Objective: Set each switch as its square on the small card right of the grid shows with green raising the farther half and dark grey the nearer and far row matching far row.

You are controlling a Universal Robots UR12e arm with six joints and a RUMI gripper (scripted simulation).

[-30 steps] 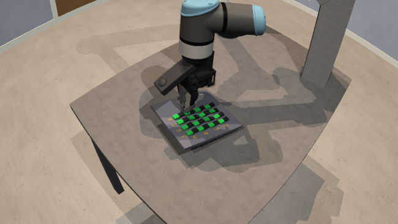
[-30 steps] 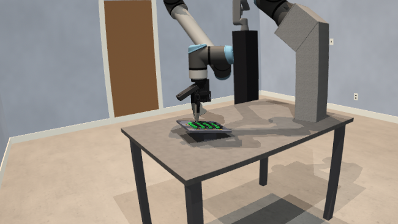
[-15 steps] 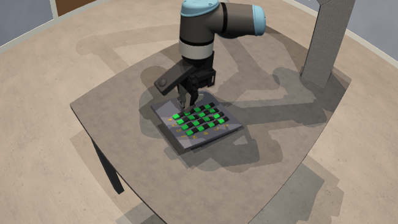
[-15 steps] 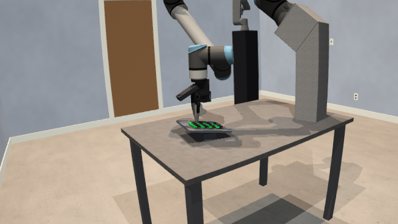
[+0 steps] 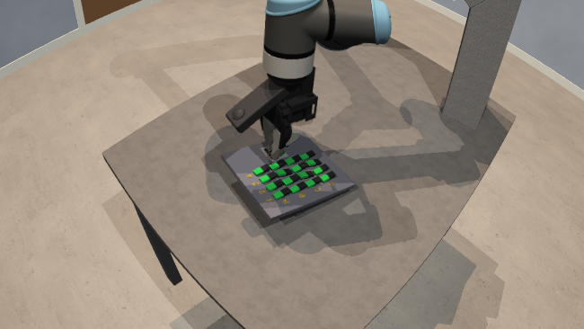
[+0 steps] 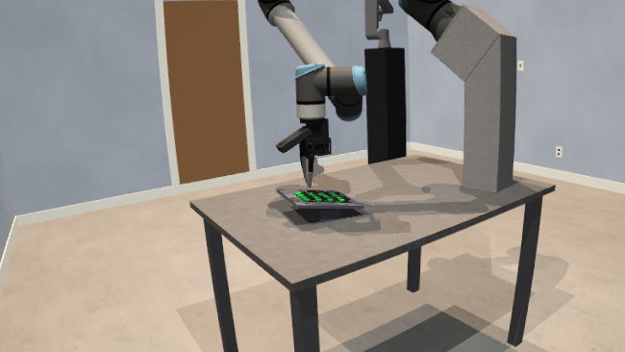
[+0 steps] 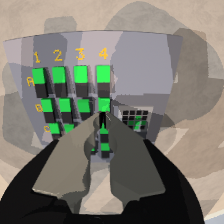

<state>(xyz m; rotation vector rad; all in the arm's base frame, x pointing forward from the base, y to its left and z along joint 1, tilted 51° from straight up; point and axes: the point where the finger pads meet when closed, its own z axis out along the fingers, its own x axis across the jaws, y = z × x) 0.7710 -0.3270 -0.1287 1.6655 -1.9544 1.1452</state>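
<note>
A grey panel lies on the table and carries a grid of rocker switches, each half green and half dark grey. The wrist view shows columns marked 1 to 4 and rows by letters. The small card lies just right of the grid, with dark and green squares too small to read. My gripper is shut with nothing in it. Its tips point down at the nearer dark half of the column 4, row B switch. I cannot tell whether they touch it. My fingers hide the nearer rows in the wrist view.
The panel sits near the middle of a dark-legged table. A grey angled pedestal stands at the far right corner. A dark column stands behind the table.
</note>
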